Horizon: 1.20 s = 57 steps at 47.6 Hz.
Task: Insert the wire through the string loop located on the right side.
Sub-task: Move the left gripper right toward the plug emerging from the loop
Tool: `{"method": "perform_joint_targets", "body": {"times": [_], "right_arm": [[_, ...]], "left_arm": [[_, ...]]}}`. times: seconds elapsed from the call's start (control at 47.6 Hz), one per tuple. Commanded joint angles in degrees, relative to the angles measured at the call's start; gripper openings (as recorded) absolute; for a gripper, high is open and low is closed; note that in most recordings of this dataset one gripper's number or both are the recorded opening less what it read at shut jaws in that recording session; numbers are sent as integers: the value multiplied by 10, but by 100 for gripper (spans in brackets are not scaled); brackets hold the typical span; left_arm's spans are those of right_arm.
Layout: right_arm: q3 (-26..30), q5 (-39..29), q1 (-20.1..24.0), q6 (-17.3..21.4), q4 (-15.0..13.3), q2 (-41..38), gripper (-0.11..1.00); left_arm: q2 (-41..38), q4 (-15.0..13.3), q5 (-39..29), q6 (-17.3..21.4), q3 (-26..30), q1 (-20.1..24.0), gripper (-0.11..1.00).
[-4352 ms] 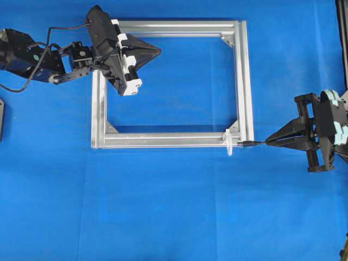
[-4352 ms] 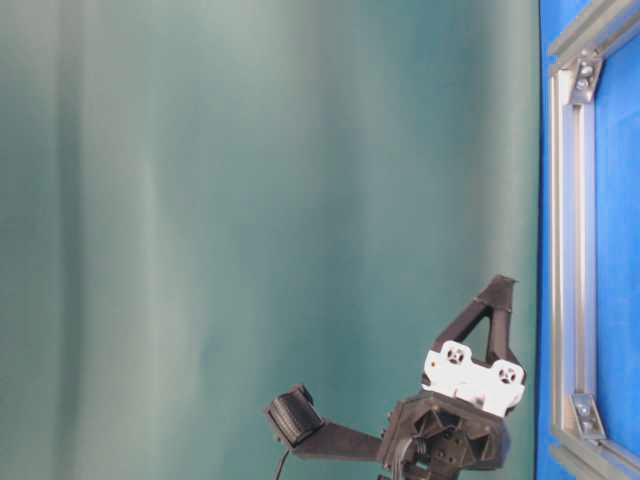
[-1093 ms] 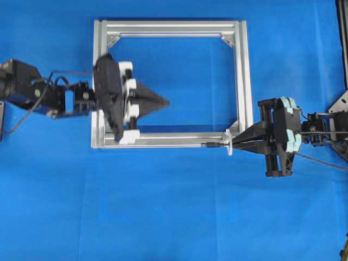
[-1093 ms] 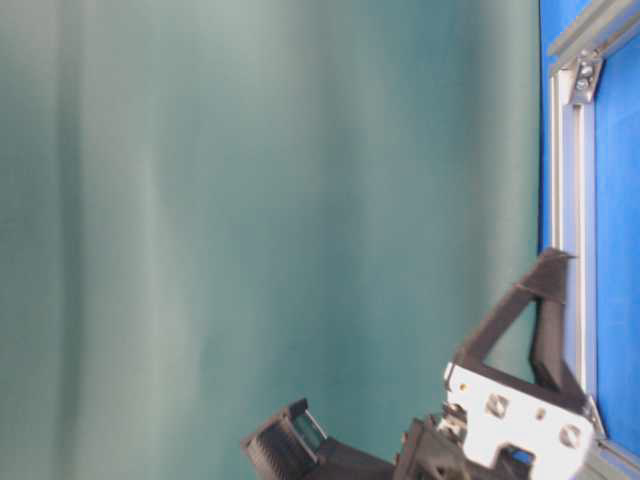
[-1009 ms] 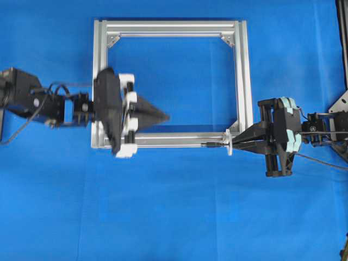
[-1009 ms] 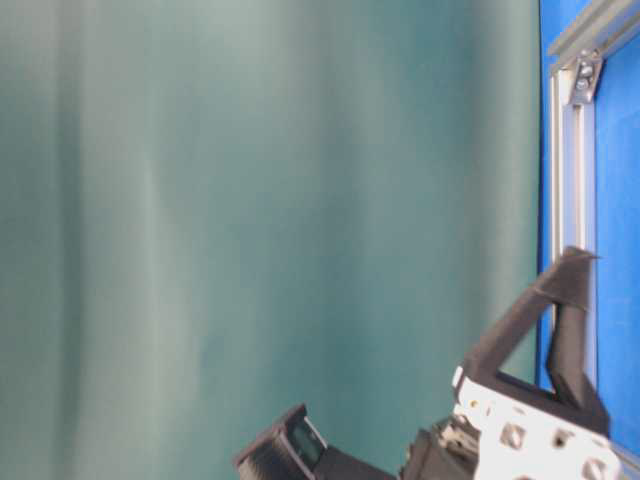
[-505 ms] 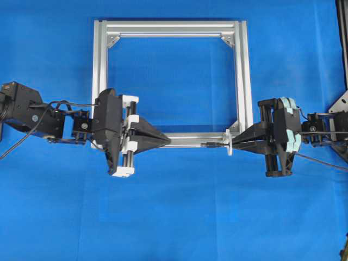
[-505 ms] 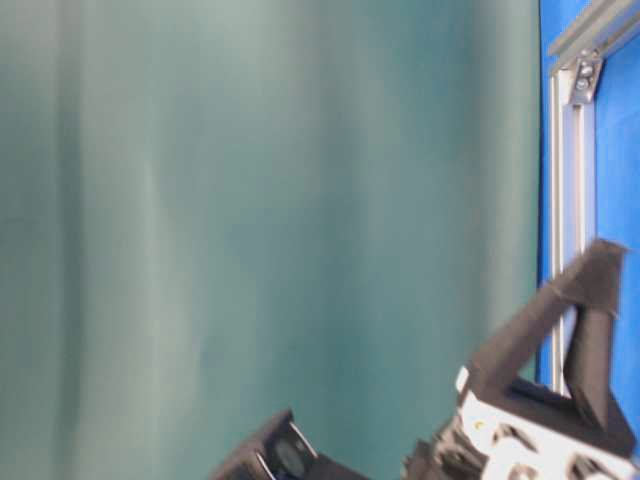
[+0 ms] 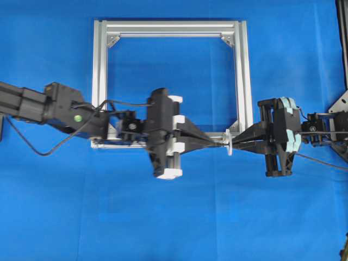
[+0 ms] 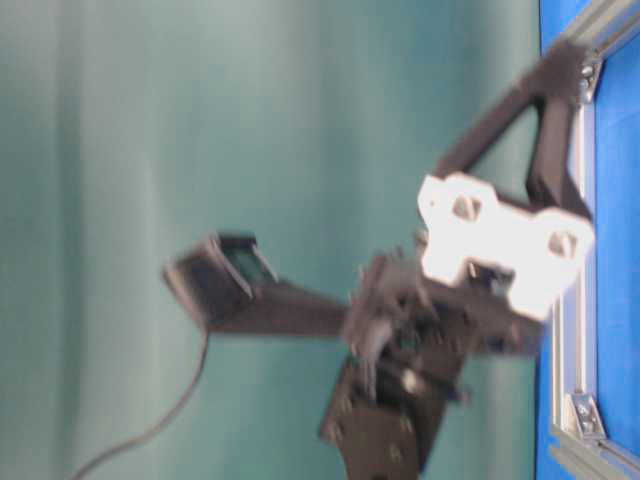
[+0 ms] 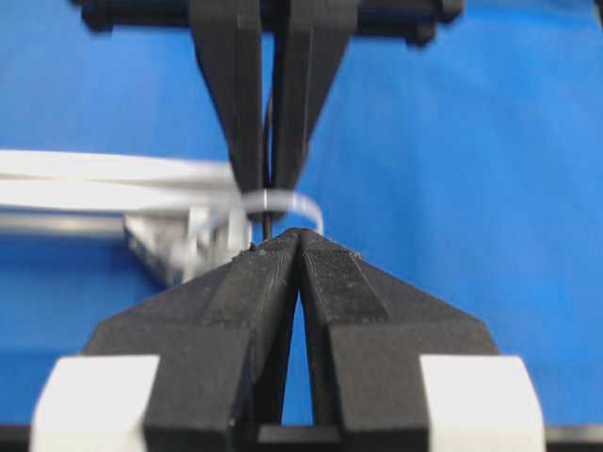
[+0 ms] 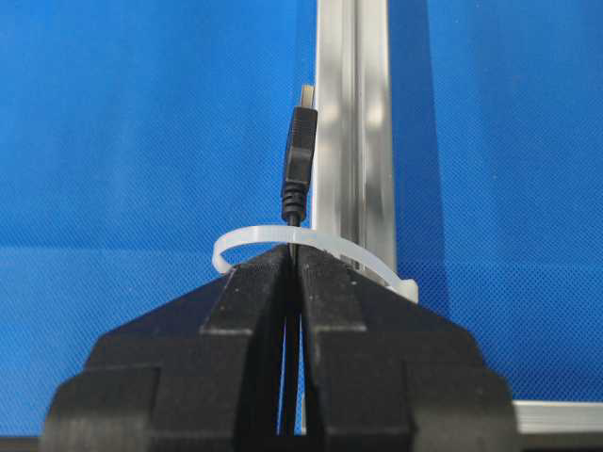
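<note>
The white string loop (image 12: 247,239) stands at the near right corner of the silver frame (image 12: 353,113). The wire (image 12: 300,155) passes through it, and its plug with the metallic tip lies beyond the loop, alongside the rail. My right gripper (image 12: 294,252) is shut on the wire just behind the loop. In the overhead view my left gripper (image 9: 219,142) points at the string loop (image 9: 229,144) from the other side, facing the right gripper (image 9: 235,143). In its own wrist view the left gripper (image 11: 297,235) is shut, tips together, with the wire (image 11: 268,223) and the loop (image 11: 294,201) just ahead. Whether it touches the plug is hidden.
The silver frame (image 9: 242,70) lies flat on the blue cloth, its near rail under both grippers. The left arm (image 9: 65,111) stretches across the frame's near left corner. A dark bracket (image 9: 341,106) stands at the right edge.
My left gripper, shut throughout, has swept down and to the right along the near rail until its tips are close to the loop. The right gripper has moved left, pushing the wire through the loop, which has stayed in place.
</note>
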<state>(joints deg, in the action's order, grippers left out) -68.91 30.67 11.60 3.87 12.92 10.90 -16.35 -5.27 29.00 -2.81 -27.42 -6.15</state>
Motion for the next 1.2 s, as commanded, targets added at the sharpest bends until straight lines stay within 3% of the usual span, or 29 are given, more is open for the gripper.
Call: {"method": "perform_joint_targets", "body": {"times": [0.0,0.652,0.757,0.925,0.988,1.177], "right_arm": [[9,3,-1,0,2,4,-3],[9,2,0,0,2,4,-3],[10,2,-1,0,2,4,-3],[10,2,0,0,2,4,-3],[10,2,-1,0,2,4,-3],[10,2,-1,0,2,4,-3]], "left_arm": [[2,1,-12,-1,38,2,0],[-5,1,-32,1,38,2,1],[-6,2,-32,1,39,2,20],[-7,1,-32,1,41,1,71],[-7,2,-32,1,41,1,84],[-16,1,-32,1,42,1,85]]}}
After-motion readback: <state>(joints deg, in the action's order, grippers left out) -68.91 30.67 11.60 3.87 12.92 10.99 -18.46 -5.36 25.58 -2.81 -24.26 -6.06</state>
